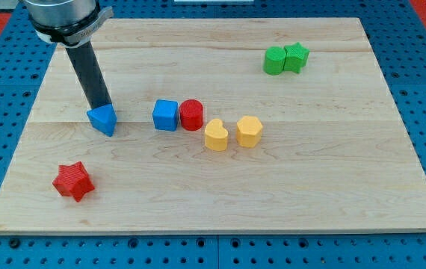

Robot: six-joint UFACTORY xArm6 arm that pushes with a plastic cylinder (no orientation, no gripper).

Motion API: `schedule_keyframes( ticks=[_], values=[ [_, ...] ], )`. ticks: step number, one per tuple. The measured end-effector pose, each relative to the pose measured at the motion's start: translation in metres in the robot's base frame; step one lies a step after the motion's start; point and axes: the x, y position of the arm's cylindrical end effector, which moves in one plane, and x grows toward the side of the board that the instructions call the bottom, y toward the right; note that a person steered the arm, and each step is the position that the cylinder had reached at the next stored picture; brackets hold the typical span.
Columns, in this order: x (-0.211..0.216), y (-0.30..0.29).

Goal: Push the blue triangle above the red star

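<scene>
Claw none, just rod [90,71]; my tip [101,106] touching blue triangle [103,119] top; red star [73,181] lower left.

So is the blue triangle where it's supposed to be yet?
Nearly. The blue triangle already sits higher on the board than the red star, but a little toward the view's right of it. In hand: my tip is right at the triangle's top edge, apparently touching it. Left: probably a small nudge toward the view's left so it lines up straight above the star.
</scene>
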Motion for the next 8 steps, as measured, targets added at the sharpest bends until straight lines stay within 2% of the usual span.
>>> schedule_keyframes(
  ticks=[3, 5, 8],
  values=[
    [0.007, 0.006],
    [-0.004, 0.022],
    [0.049, 0.022]
  ],
)
